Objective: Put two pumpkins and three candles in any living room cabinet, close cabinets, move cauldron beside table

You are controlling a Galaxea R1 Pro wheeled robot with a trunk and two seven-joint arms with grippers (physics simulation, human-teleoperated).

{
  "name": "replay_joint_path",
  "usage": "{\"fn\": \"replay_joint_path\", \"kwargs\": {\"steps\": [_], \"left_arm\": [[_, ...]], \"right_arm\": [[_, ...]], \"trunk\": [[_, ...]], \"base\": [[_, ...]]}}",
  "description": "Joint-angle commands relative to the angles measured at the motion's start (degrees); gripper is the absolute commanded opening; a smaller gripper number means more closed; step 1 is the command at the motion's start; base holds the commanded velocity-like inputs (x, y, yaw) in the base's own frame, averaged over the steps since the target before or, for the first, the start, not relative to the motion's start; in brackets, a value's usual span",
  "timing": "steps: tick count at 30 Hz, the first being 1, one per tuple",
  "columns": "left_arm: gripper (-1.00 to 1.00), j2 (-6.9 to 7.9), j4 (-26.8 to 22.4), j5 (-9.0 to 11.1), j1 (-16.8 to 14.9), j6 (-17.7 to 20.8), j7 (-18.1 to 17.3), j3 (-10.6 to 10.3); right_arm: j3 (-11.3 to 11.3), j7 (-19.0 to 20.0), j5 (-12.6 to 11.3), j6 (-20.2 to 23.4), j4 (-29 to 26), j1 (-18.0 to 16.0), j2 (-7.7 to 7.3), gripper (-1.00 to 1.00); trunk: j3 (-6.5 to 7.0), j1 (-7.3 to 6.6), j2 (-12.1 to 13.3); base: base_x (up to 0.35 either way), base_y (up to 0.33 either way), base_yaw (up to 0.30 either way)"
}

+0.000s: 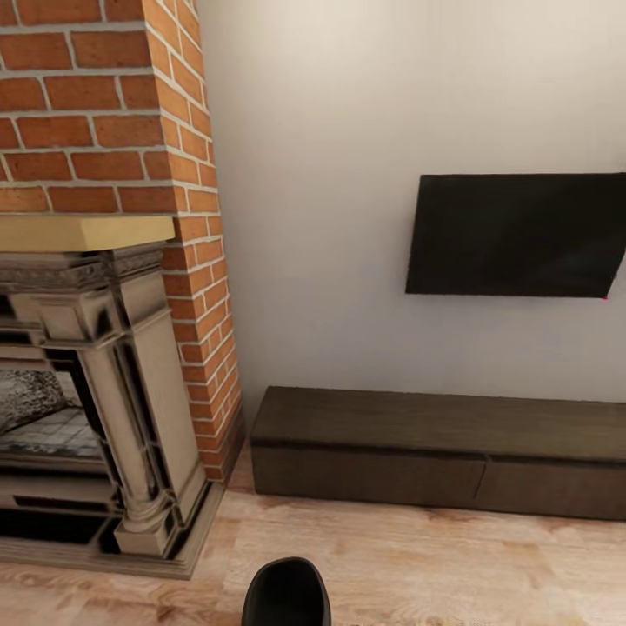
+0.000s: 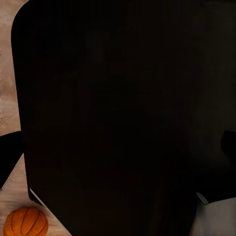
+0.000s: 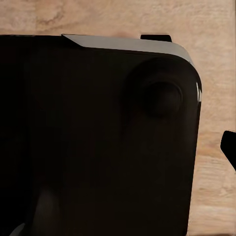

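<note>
Facing long low dark-brown wooden cabinet (image 1: pixel 439 452), shut, ahead-right | small round orange pumpkin (image 2: pixel 25 222) seen on floor near left arm | tool states cannot be told

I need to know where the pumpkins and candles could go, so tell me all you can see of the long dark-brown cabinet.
The cabinet is a long, low, dark-brown unit that looks like wood. It stands on the pale wooden floor against the white wall, below the black screen and just right of the brick chimney. Two wide, handle-less drawer fronts show, both shut. Nothing rests on top. Its right end runs out of view.
</note>
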Motion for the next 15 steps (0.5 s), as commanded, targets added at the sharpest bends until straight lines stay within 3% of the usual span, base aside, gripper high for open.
{"fn": "replay_joint_path", "kwargs": {"steps": [1,15], "left_arm": [[1.0,-0.01,-0.1,0.3,0.0,0.0,0.0,0.0],[1.0,0.08,-0.1,0.3,0.0,0.1,0.1,0.0]], "right_arm": [[0.0,0.0,0.0,-0.1,0.0,0.0,0.01,1.0],[0.0,0.0,0.0,-0.1,0.0,0.0,0.01,1.0]], "trunk": [[-0.05,0.0,0.0],[-0.05,0.0,0.0]], "base": [[0.0,0.0,-0.259],[0.0,0.0,-0.241]]}}
